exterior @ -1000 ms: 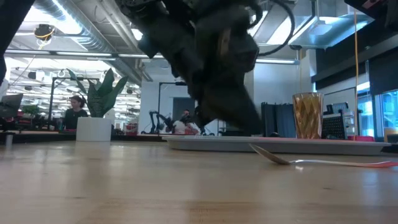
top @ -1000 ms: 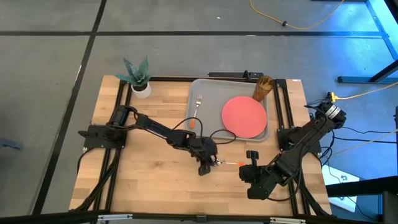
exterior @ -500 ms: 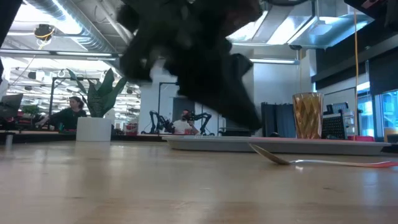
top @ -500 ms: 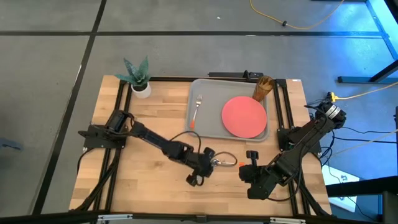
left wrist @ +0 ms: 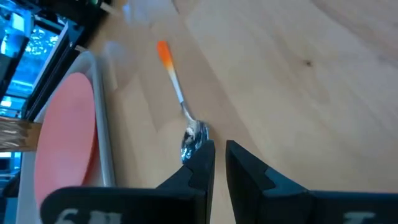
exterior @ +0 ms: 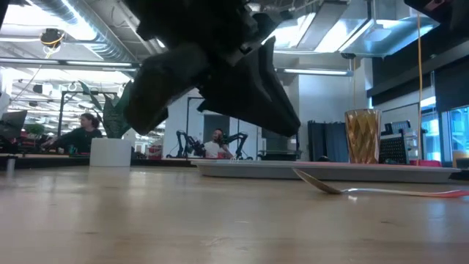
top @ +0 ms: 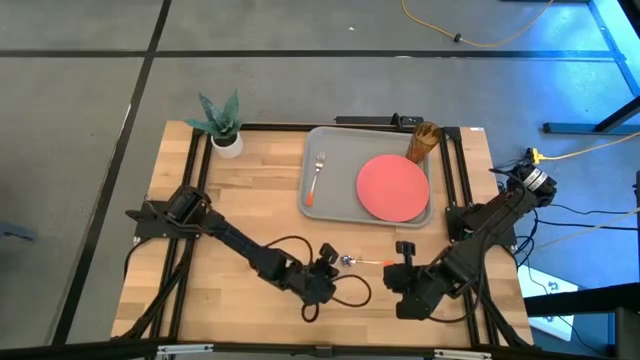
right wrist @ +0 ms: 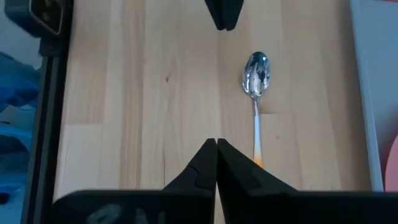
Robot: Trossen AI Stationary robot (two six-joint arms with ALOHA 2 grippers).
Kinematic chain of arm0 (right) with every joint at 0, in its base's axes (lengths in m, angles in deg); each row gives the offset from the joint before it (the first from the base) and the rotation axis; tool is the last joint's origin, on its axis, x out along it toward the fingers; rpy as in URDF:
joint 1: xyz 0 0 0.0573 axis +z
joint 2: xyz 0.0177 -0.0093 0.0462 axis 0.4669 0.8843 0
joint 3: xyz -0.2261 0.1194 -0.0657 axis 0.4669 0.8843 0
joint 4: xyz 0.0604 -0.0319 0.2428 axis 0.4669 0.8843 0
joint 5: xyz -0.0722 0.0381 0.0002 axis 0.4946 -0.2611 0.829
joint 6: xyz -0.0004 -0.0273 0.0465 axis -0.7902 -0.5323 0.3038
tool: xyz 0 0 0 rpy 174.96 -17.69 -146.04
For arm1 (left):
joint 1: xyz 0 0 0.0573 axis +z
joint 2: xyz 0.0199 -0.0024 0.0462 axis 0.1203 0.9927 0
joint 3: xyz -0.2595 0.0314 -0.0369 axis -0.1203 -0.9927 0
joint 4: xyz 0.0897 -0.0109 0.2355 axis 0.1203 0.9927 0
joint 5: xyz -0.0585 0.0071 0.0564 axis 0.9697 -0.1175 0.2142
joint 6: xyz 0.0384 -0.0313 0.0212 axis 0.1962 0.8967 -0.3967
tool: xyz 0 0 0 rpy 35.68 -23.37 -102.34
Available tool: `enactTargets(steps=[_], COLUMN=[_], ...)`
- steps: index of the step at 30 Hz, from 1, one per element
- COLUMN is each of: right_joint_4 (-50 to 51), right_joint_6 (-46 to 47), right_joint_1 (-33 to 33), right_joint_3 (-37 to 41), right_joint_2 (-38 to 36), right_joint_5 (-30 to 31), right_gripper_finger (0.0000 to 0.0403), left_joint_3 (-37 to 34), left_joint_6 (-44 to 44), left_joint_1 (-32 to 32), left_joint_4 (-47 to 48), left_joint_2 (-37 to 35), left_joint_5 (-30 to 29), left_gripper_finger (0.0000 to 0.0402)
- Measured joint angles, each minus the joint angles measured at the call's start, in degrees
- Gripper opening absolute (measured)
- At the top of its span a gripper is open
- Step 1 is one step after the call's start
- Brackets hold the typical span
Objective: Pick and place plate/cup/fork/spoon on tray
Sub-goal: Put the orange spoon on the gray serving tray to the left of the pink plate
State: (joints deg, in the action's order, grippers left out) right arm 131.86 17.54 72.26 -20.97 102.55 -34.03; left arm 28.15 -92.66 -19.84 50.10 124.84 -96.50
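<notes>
- Nearest the front edge of the worktop, the left gripper sits low over the wood with its fingers a narrow slit apart and nothing between them. It lies just beside the bowl of the spoon, which suggests it is lined up for a pick rather than carrying anything.
- The right gripper waits by the front right corner, fingertips pressed together and empty. It sits close to the spoon's orange handle end, apparently parked out of the way.
- The spoon lies flat on the bare wood between the two grippers, outside the tray and in front of its near rim. It looks to be the one item not yet placed.
- Farther back, the tray lies toward the far right of the worktop and already carries three things: the fork lengthwise along its left side, the plate flat in its near right part, and the cup upright at its far right corner. That leaves open tray floor between fork and plate, probably room for the spoon.
- At the far left corner a potted plant stands clear of the work.
</notes>
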Motion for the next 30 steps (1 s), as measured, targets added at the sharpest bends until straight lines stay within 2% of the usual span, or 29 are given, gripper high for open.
enactTargets(steps=[5,10,16,30], right_joint_4=[0.0,0.0,0.1,0.1], right_joint_6=[1.2,1.1,0.9,-0.3], right_joint_1=[-0.9,-0.8,-0.8,-0.8], right_joint_3=[0.0,0.0,0.0,0.0], right_joint_2=[0.0,0.0,0.0,0.0], right_joint_5=[0.0,-0.1,-0.1,-0.2], right_gripper_finger=[0.0010,0.0010,0.0010,0.0010], left_joint_3=[0.0,0.0,-1.1,-1.3], left_joint_6=[-5.6,-7.5,-16.0,-22.6], left_joint_1=[1.2,2.4,2.7,3.7], left_joint_4=[0.7,2.4,1.3,0.6], left_joint_2=[0.1,0.1,0.1,0.2], left_joint_5=[-0.3,1.0,1.1,4.9], left_gripper_finger=[0.0034,0.0034,0.0034,0.0034])
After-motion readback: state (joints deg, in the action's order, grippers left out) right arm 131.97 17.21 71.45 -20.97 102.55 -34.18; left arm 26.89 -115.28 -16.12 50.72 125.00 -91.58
